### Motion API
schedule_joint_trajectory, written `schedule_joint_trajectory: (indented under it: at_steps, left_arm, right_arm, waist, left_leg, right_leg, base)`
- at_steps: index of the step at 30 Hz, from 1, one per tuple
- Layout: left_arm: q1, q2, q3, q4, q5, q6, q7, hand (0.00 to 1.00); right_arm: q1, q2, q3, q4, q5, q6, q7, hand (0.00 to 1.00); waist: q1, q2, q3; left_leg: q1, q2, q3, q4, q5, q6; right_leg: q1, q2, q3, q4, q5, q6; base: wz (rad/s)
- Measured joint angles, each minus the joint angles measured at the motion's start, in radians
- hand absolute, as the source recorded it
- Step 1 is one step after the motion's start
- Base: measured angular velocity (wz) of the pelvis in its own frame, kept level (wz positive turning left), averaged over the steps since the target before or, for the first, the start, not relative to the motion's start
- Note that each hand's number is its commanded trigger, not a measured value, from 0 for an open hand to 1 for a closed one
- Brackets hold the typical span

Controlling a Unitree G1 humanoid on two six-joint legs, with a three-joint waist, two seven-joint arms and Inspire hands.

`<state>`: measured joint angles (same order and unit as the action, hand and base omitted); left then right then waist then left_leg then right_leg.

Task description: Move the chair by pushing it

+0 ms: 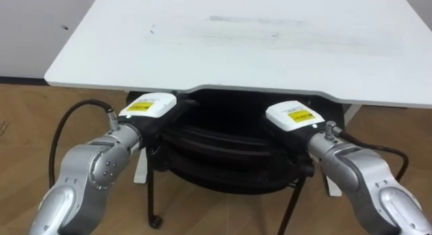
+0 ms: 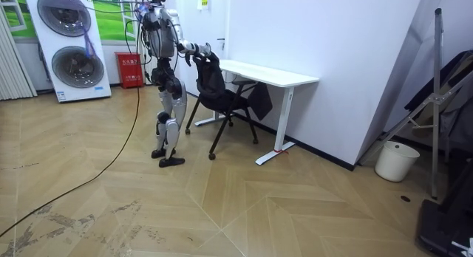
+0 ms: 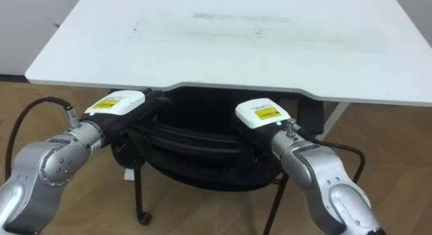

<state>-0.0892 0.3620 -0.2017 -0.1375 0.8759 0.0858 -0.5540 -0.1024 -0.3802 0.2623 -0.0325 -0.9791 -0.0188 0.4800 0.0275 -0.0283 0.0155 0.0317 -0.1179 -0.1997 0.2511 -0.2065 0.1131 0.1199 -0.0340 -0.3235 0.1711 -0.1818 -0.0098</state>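
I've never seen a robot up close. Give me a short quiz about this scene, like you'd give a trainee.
1. True or false: the left hand and the right hand are both on the back of the black chair.
2. The table top before the robot is: A white, B black, C red.
3. Fill in: the white bucket stands on the floor at the room view's ____.
Key: 1 true; 2 A; 3 right.

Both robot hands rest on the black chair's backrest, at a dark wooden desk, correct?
Not quite: the rectangular desk is white, as the left eye view shows. The left hand and the right hand do rest on the black chair's backrest.
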Motion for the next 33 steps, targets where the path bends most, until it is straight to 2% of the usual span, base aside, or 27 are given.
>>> schedule_joint_trajectory:
  at_steps: [4, 11, 24, 29, 33]
  left_arm:
    - [0.0, -0.002, 0.003, -0.002, -0.002, 0.0, 0.0, 0.0]
    - [0.0, -0.002, 0.005, -0.002, -0.003, 0.001, 0.0, 0.0]
    - [0.0, -0.017, 0.007, -0.002, -0.003, 0.027, -0.002, 0.0]
    - [0.0, -0.037, 0.047, -0.003, -0.002, 0.023, -0.001, 0.0]
    - [0.0, -0.044, 0.095, -0.017, 0.001, 0.015, 0.014, 0.0]
  right_arm:
    - [0.0, 0.024, -0.047, -0.026, 0.075, 0.023, 0.02, 0.0]
    - [-0.002, 0.026, -0.052, -0.027, 0.104, 0.037, 0.025, 0.0]
    - [-0.002, 0.034, -0.057, -0.029, 0.135, 0.043, 0.025, 0.0]
    - [-0.003, 0.034, -0.094, -0.029, 0.227, 0.042, 0.022, 0.0]
    - [-0.003, 0.036, -0.101, -0.029, 0.234, 0.028, 0.022, 0.0]
  waist:
    - [-0.003, -0.007, 0.0005]
    - [-0.01, -0.006, 0.0017]
    - [-0.033, 0.013, 0.0013]
    - [-0.035, 0.015, -0.0005]
    - [-0.036, 0.015, -0.0007]
  left_leg:
    - [0.0, 0.0, 0.002, 0.0, 0.0, 0.0]
    - [0.0, 0.0, 0.003, -0.001, 0.0, 0.0]
    - [-0.006, 0.0, 0.012, -0.005, 0.0, 0.001]
    - [-0.003, 0.002, 0.024, -0.008, 0.0, 0.001]
    - [-0.005, 0.004, 0.026, -0.004, 0.0, 0.001]
  right_leg:
    - [0.0, 0.0, 0.005, 0.0, 0.0, 0.0]
    - [0.0, 0.001, 0.011, -0.001, 0.0, 0.0]
    - [-0.008, 0.001, 0.02, -0.001, 0.0, 0.0]
    - [-0.008, 0.001, 0.023, -0.001, 0.0, 0.0]
    - [-0.014, 0.001, 0.027, -0.001, 0.0, 0.0]
  base:
    - [0.0]
    - [0.0]
    - [-0.01]
    - [0.0]
    - [-0.04]
